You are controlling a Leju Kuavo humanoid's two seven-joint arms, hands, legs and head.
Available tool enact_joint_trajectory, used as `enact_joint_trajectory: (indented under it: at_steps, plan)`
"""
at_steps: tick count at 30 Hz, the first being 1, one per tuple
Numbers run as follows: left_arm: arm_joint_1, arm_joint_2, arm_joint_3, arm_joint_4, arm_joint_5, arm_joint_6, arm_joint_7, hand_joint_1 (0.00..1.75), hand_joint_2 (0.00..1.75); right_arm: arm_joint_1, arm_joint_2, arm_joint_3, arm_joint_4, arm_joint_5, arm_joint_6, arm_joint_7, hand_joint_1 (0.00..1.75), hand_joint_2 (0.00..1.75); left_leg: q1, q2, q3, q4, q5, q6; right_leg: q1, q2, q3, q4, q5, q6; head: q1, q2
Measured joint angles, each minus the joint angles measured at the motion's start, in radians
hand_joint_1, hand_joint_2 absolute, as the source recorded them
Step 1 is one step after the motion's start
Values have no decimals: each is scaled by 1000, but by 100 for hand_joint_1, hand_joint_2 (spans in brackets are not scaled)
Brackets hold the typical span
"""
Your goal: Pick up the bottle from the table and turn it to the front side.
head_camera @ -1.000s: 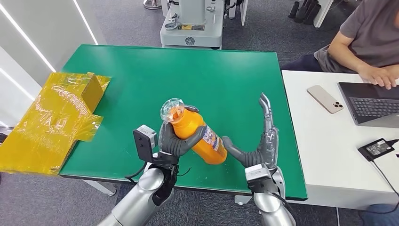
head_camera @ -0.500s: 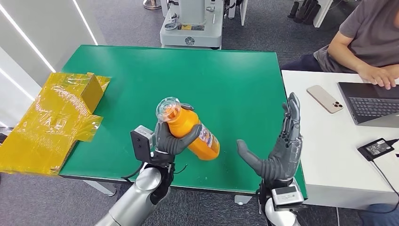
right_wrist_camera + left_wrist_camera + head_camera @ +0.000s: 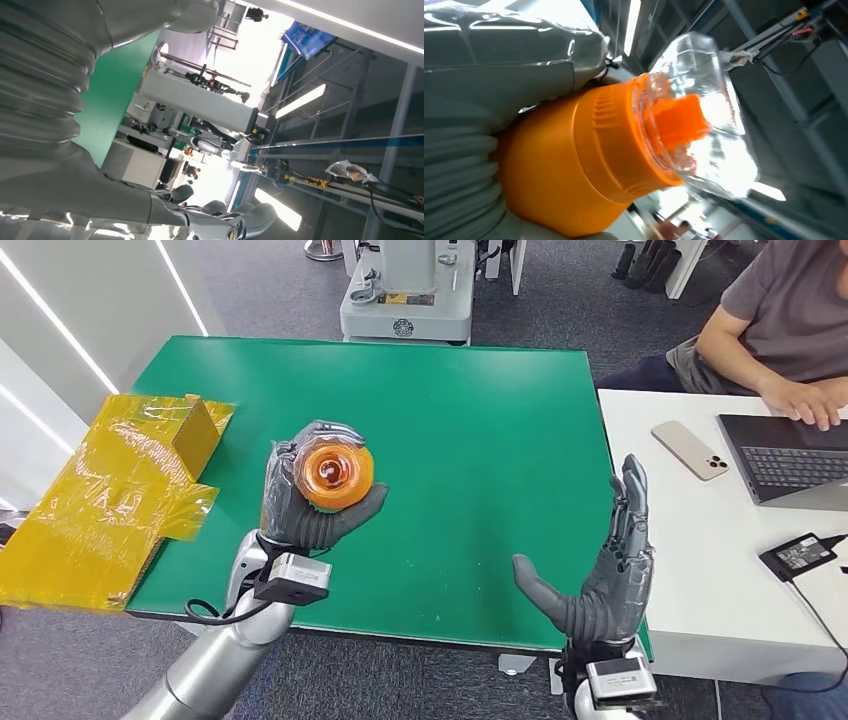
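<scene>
My left hand (image 3: 305, 502) grips an orange bottle (image 3: 335, 475) above the green table (image 3: 450, 400), its clear cap pointing up at the head camera so I look down on its top. In the left wrist view the orange bottle (image 3: 569, 170) with its clear cap (image 3: 704, 110) sits between the grey fingers (image 3: 499, 55). My right hand (image 3: 600, 575) is raised near the table's front right corner, fingers spread and palm facing left, holding nothing. Its grey ribbed cover (image 3: 35, 100) shows in the right wrist view.
A yellow taped cardboard box (image 3: 110, 490) lies at the table's left edge. A white desk (image 3: 700, 570) on the right carries a phone (image 3: 690, 450), a laptop (image 3: 790, 455) and a black adapter (image 3: 800, 555). A person (image 3: 780, 320) sits there typing. A grey machine base (image 3: 405, 295) stands beyond the table.
My left hand has lifted and turned the bottle from tilted to cap-up toward the camera, shifting left. My right hand rose and drew back right, staying spread.
</scene>
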Motion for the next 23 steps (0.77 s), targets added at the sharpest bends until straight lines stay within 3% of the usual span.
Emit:
enact_joint_trajectory:
  at_steps: [4,7,12,23]
  plan:
    - [-40,100,-17,8,-525,134,136,175,175,2,0,-8,2,4,39,0,0,175,0,2,1,0,1,-1,0,2,0,0,1,-1,0,0]
    - [-49,152,-27,28,-788,120,156,175,175,3,1,-13,4,15,42,0,0,175,0,1,1,0,1,-1,0,1,0,0,1,-1,0,0]
    - [-49,190,-48,80,-676,77,181,175,175,24,2,-20,-13,36,39,4,0,175,0,2,1,0,0,-1,0,2,0,0,1,-1,0,0]
    - [-52,255,-56,220,-724,-23,223,175,175,67,2,-31,-52,59,60,18,0,175,0,2,1,0,0,-1,0,2,-1,0,1,-1,0,0]
